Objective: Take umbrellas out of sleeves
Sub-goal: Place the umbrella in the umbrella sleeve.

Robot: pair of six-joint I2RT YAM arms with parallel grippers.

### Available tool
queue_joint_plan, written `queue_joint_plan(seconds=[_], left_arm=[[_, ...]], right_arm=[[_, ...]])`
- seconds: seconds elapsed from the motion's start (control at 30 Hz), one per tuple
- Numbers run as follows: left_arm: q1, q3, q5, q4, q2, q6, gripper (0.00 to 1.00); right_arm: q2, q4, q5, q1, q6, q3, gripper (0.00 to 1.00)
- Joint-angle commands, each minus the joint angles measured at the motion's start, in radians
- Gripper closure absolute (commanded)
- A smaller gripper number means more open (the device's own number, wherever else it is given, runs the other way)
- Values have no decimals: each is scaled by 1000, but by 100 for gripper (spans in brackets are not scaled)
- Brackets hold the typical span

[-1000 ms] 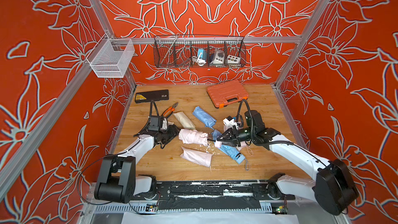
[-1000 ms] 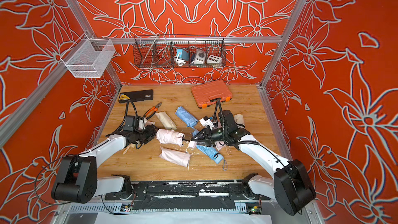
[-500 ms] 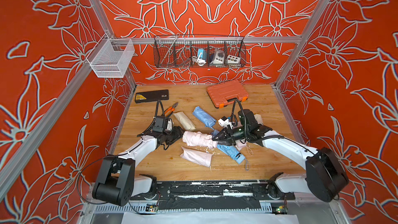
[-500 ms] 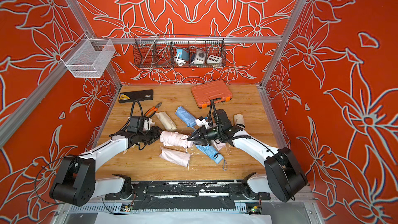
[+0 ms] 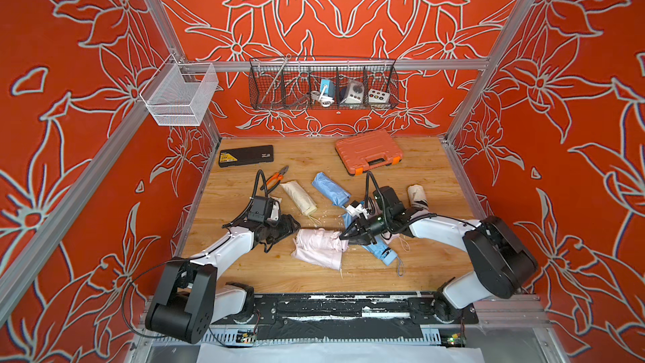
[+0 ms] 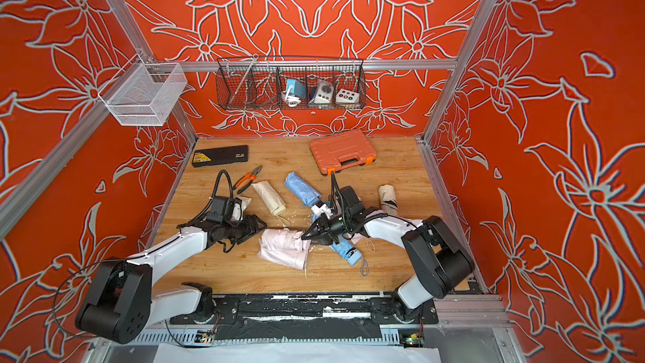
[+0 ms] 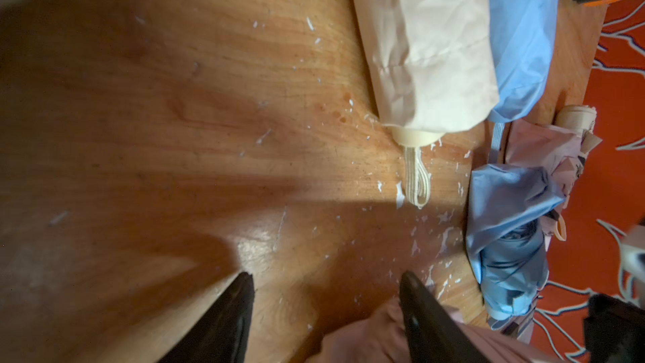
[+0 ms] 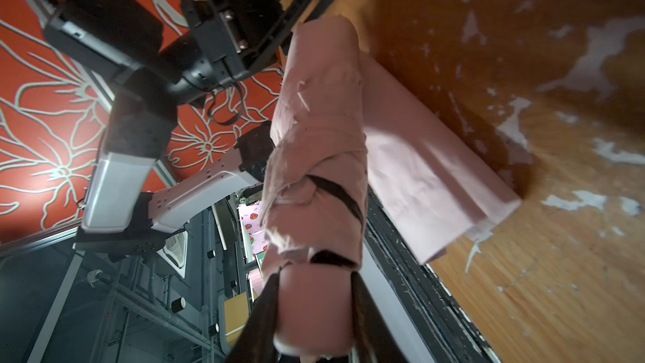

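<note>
Clamping the stub handle of a pale pink umbrella (image 8: 314, 169), the right jaws are closed tight on it at the bottom centre of the right wrist view, with the pleats and black strap (image 8: 335, 193) bare above them. The left jaws stand moderately apart and hold nothing. Their two dark fingers (image 7: 227, 319) rise from the lower edge of the left wrist view, with a fold of pink cloth against the right-hand one.

In both top views the umbrella bridges the gap between the left arm (image 5: 237, 242) and the right arm (image 5: 436, 225) at lower centre. It lies just above, and touching, a smooth pink sleeve (image 5: 316, 260) on the bench (image 5: 279, 279). Whether that sleeve is full or empty cannot be told.

The far end of the held roll looks smoother than the rest, and it is unclear whether that is cover or canopy. If cover remains, the left jaws would do best to pinch only loose cloth at the tip, not the ribs beneath. The pull should then run straight along the roll while the right grip stays firm. Keeping the roll lifted should stop the sleeve beneath from being dragged along.

Further out, a cream sleeved umbrella (image 5: 298, 197) and a light blue one (image 5: 330, 188) lie at mid-frame. A blue umbrella (image 5: 382, 251) sits under the right arm. Pliers (image 5: 277, 178), a black case (image 5: 246, 156) and an orange case (image 5: 368, 150) lie toward the back wall.
</note>
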Motion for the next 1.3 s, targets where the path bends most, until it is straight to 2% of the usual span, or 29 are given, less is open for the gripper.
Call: queue_joint_plan(seconds=[0.0,0.1,0.27,0.33,0.4,0.6,0.7,0.77,0.83,0.93,1.03,1.17,1.27], left_arm=[[-3,2,-11,-13,16,31,34],[-3,3,-42,-9,50,46,33],[-3,0,-52,10,87,51,32],[-1,9,-53,12,84,47,31],[0,27,-52,5,80,48,31],[9,94,-31,-27,62,49,29],[10,112,-2,-36,41,45,27],[11,116,18,-44,18,35,24],[11,121,40,-50,-14,25,23],[13,119,69,-40,-65,6,21],[13,100,109,-22,-91,-18,19],[13,37,178,19,-116,-71,18],[10,-8,210,12,-138,-90,18]], right_arm=[[57,-11,2,21,-109,-19,91],[113,2,25,36,-148,-30,88],[168,-31,62,34,-200,-19,61],[142,-121,93,33,-259,8,43],[102,-250,144,30,-339,46,33],[-40,-464,256,24,-415,104,29],[-139,-621,396,28,-485,192,29],[-206,-699,505,33,-541,263,22],[-230,-776,639,31,-589,356,10],[-132,-883,782,31,-676,500,1],[22,-965,868,32,-750,647,1],[174,-971,1003,33,-828,800,1],[280,-969,1033,34,-886,915,1]])
